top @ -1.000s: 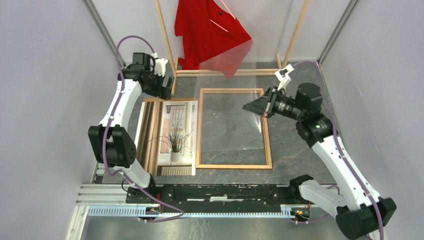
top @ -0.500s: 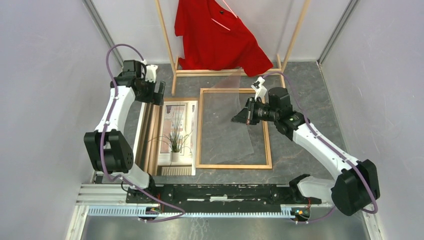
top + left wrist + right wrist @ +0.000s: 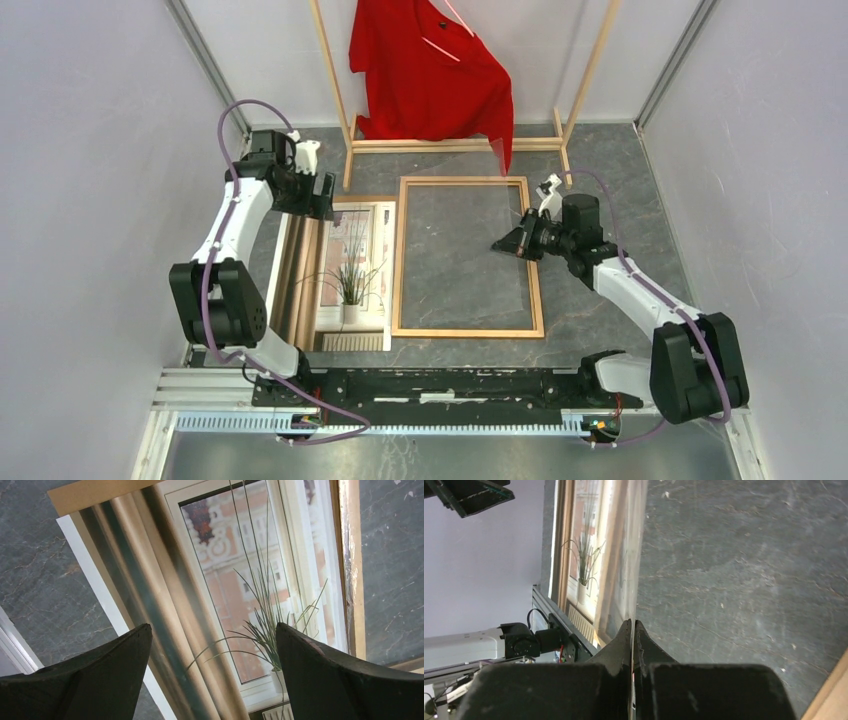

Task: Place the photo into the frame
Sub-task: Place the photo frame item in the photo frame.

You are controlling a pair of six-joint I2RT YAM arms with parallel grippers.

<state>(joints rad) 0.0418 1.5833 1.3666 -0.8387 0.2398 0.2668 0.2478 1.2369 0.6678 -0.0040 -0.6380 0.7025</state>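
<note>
Photo (image 3: 350, 265): lies flat, picture side up, on the left half of the table (image 3: 600, 290). Its long edge runs just beside the left rail of the frame (image 3: 398, 262); cannot tell whether the two touch. A strip of brown backing board (image 3: 95, 494) shows beyond the photo's far end.

Frame: flat on the table, right of the photo. Grey tabletop shows through its opening.

Left gripper (image 3: 211, 626): jaws spread as wide as they go. It hangs over the far end of the photo, and in the left wrist view one finger (image 3: 95, 680) sits at each side, with the striped curtain and the grassy plant between them. Holds nothing. Contact with the print: none seen.

Right gripper (image 3: 632, 625): jaws pressed together, pinching the edge of a clear sheet (image 3: 626, 580). In the right wrist view the sheet stands edge-on, rising straight from the fingertips, with a faint mirror of the photo on its surface. From above, the gripper points left across the frame's right rail, with the fingertips over the opening; the sheet itself is hardly visible from there. Whether its lower edge touches the table cannot be told.

Far end of the table: pale wooden clothes rack (image 3: 335, 80) with a red shirt (image 3: 425, 70) hanging on it.
</note>
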